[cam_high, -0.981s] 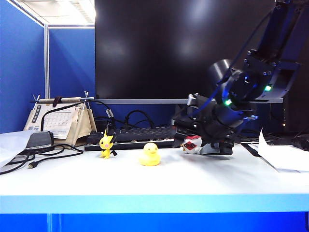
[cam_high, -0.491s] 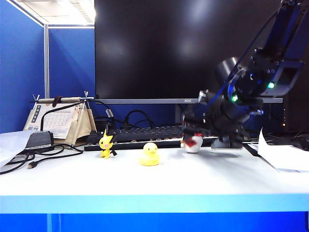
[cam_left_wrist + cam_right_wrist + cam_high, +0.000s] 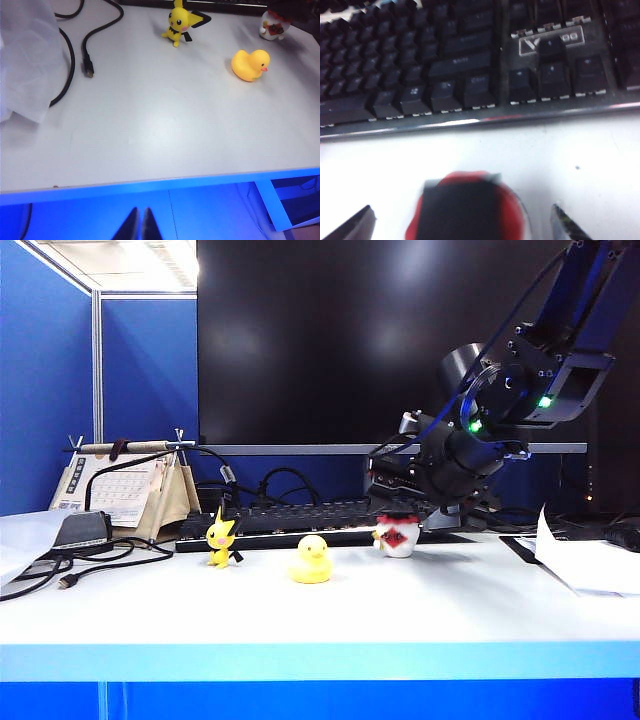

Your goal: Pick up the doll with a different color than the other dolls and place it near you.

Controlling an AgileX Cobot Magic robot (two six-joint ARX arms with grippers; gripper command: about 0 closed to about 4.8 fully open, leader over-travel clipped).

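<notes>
**Op A:** Reading the desk (image 3: pixel 300 620) from its left end: the pointed-eared yellow figure (image 3: pixel 221 537) comes first, then the yellow rubber duck (image 3: pixel 311 560) a little nearer the front edge. The white doll (image 3: pixel 398 536) with the black cap and red band stands furthest right, back near the rear edge just in front of the keyboard (image 3: pixel 290 522). My left gripper (image 3: pixel 139 226) hangs off the front edge, out over the blue below the desk, fingers pressed together with nothing between them. It is well apart from all three toys.

**Op B:** Agreed, the left one is no use here. My right gripper (image 3: pixel 465 220) is the near one. In its wrist view both fingertips (image 3: pixel 355 225) stand wide apart, and the doll's black cap sits between them, slightly nearer one side. The keyboard is just beyond it. The jaws hold nothing, and I can't see either pad touching the doll.

**Op A:** So the doll lies straight ahead of and below the right gripper, already inside the span?

**Op B:** That's my reading. It stands upright, long axis vertical, so the jaws would close across its round body from either side. I judge the gripper needs to come lower before closing, since the cap sits low in the wrist view and the exterior view shows the hand just above and behind the doll.
</notes>
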